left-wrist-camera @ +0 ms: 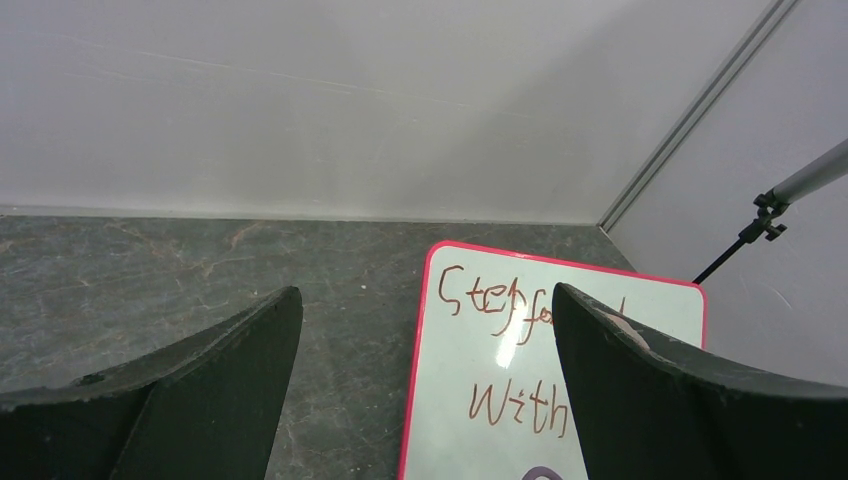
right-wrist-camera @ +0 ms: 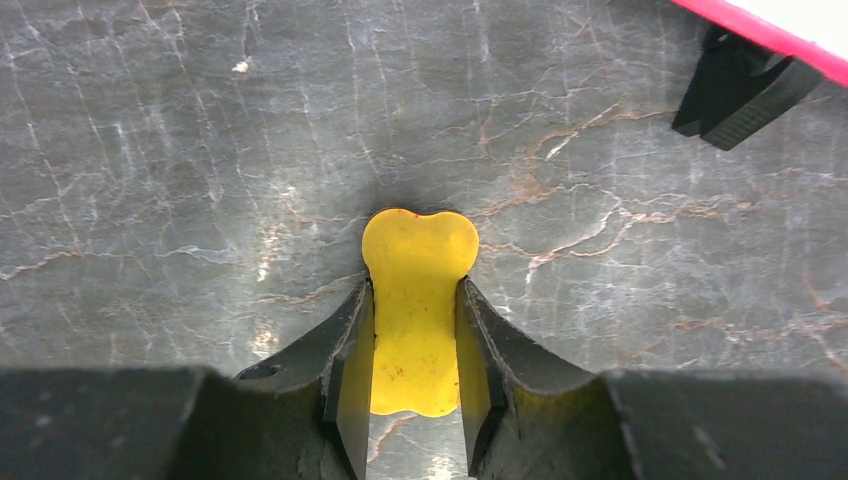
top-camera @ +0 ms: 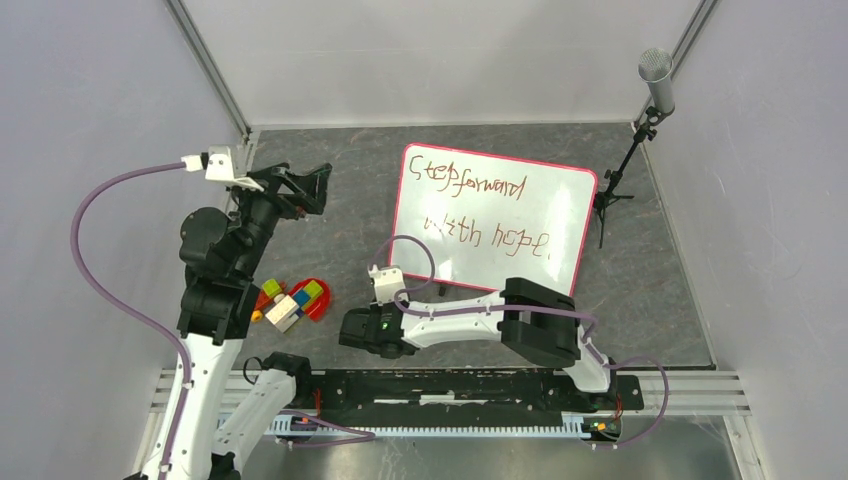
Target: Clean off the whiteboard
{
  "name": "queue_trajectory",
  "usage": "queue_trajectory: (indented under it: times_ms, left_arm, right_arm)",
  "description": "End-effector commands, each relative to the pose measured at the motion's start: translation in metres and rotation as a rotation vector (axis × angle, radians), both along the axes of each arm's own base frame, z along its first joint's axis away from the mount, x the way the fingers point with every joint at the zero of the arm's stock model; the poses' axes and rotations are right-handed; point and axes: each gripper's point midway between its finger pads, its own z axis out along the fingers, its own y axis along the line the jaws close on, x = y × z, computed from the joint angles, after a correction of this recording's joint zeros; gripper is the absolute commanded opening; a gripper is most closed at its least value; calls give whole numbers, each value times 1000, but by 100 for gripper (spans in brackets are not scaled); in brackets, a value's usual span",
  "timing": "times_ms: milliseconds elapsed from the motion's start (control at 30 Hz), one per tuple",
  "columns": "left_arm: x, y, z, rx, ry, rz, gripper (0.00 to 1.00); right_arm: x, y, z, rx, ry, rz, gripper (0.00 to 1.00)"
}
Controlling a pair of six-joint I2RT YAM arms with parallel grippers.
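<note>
The whiteboard [top-camera: 495, 220] stands propped at a slant on the dark table, red-framed, with brown writing "Step forward with hope". It also shows in the left wrist view [left-wrist-camera: 480, 370]. Its red corner [right-wrist-camera: 760, 25] and a black foot [right-wrist-camera: 735, 90] appear at the top right of the right wrist view. My right gripper [right-wrist-camera: 415, 292] is shut on a yellow bone-shaped eraser [right-wrist-camera: 418, 250], held low over the table just off the board's near left corner [top-camera: 362, 335]. My left gripper [top-camera: 312, 185] is open and empty, raised to the left of the board, with its jaws wide apart [left-wrist-camera: 425, 295].
A pile of coloured toy blocks [top-camera: 292, 300] lies at the left near my left arm. A microphone [top-camera: 655, 75] on a black stand [top-camera: 612, 190] is at the board's right edge and shows in the left wrist view [left-wrist-camera: 770, 215]. Grey walls enclose the table.
</note>
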Motion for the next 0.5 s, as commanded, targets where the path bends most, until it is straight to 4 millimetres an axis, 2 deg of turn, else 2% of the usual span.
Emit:
queue_trajectory:
  times_ms: [0,67,167,267,467]
  left_arm:
    - [6,-1,-2,5,5,1,100]
    - [10,-1,-7,7,17,3,100]
    - [21,-3,-19,15,52,6,100]
    - [30,-3,-29,32,90,11,100]
    - [42,-3,-44,49,139,17,100]
  right_arm:
    - [12,-8,36,-7,-84,62,25]
    - [17,-16,50,-42,-129,147,20]
    - [22,-37,70,-70,-199,223,19]
    - [22,-60,82,-87,-248,312,15]
    - [18,-89,113,-67,-320,448,14]
